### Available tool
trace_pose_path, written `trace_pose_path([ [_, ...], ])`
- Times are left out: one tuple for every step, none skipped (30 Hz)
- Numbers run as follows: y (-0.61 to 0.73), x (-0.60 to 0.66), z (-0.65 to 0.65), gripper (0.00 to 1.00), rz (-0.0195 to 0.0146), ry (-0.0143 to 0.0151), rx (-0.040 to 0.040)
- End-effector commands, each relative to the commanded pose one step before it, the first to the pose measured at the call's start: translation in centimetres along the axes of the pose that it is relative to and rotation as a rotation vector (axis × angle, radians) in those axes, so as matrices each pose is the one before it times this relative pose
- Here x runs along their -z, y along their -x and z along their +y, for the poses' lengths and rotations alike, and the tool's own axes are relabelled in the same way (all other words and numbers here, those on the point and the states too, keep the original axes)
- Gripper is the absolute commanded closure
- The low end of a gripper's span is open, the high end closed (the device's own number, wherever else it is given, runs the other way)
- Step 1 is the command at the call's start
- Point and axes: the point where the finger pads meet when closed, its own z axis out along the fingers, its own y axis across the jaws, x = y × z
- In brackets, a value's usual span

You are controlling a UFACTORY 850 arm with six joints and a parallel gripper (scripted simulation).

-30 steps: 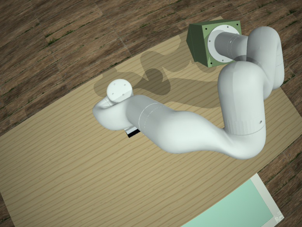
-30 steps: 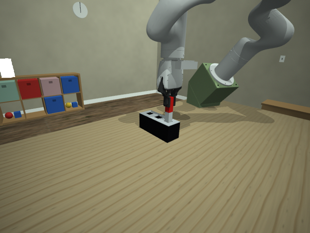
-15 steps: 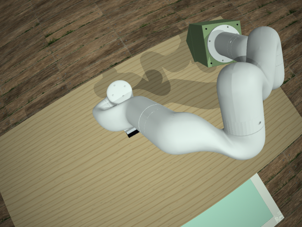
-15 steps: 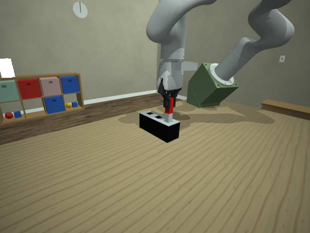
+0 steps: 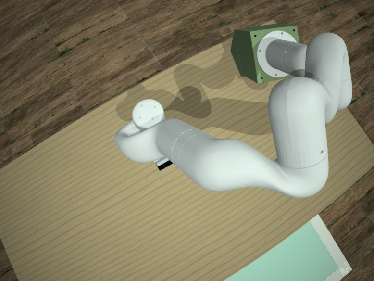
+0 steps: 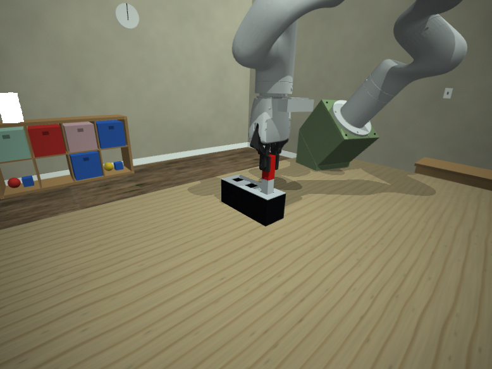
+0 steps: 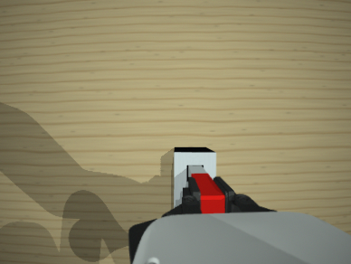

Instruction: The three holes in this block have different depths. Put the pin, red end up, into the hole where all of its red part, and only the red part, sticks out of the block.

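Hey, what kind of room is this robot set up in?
Probably a playroom or home-style room: a wooden cubby shelf holds coloured storage bins, a ball and blocks, a clock hangs on the beige wall, and the floor is dark wood planks.

Pin [image 6: 269, 174] red over grey; block [image 6: 254, 203] black.

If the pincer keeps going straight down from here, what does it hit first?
Probably the block's grey top: the pincer points down, shut on the pin, whose grey end is already in the nearest hole.
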Motion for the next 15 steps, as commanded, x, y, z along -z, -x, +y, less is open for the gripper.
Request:
trace_pose_path([
  [0.004, 0.065, 0.077, 1.0, -0.00028, 0.00153, 0.00043],
  [0.0, 0.0, 0.0, 1.0, 0.0, 0.0, 0.0],
  [0.0, 0.0, 0.0, 1.0, 0.0, 0.0, 0.0],
  [0.0, 0.0, 0.0, 1.0, 0.0, 0.0, 0.0],
  [0.0, 0.0, 0.0, 1.0, 0.0, 0.0, 0.0],
  [0.0, 0.0, 0.0, 1.0, 0.0, 0.0, 0.0],
  [0.0, 0.0, 0.0, 1.0, 0.0, 0.0, 0.0],
  [0.0, 0.0, 0.0, 1.0, 0.0, 0.0, 0.0],
  [0.039, -0.401, -0.06, 1.0, 0.0, 0.0, 0.0],
  [0.0, 0.0, 0.0, 1.0, 0.0, 0.0, 0.0],
  [0.0, 0.0, 0.0, 1.0, 0.0, 0.0, 0.0],
  [0.0, 0.0, 0.0, 1.0, 0.0, 0.0, 0.0],
  [0.0, 0.0, 0.0, 1.0, 0.0, 0.0, 0.0],
  [0.0, 0.0, 0.0, 1.0, 0.0, 0.0, 0.0],
  [0.0, 0.0, 0.0, 1.0, 0.0, 0.0, 0.0],
])
